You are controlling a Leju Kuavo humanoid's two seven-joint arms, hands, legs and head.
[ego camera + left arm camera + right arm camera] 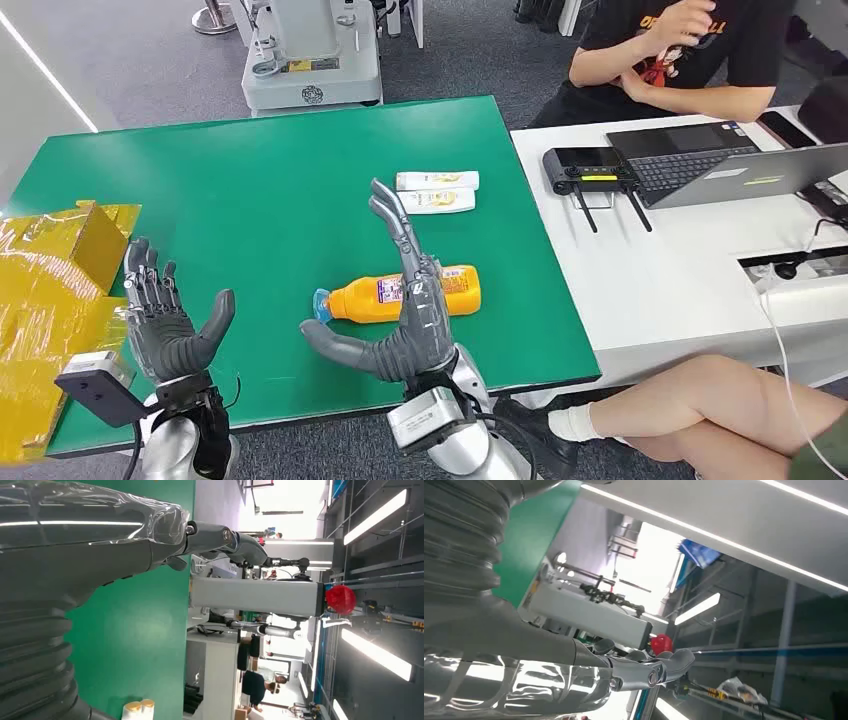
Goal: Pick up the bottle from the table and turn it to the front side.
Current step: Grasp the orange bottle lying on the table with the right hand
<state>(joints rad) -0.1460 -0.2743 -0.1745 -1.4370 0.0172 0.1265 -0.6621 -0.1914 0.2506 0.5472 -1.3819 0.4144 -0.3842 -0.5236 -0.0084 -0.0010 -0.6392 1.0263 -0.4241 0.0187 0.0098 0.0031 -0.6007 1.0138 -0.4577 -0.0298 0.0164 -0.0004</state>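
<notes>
Right hand [405, 325] hovers wide, empty, above the bottle [405, 293] lying near the bench [250, 180] front edge. Lower, grip mid-body squarely. Left hand [165, 320] wide, empty.

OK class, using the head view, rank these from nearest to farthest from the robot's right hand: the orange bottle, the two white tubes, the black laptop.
1. orange bottle: lying just behind the right hand.
2. white tubes: farther back on the green table.
3. black laptop: on the white desk, far right.
</notes>
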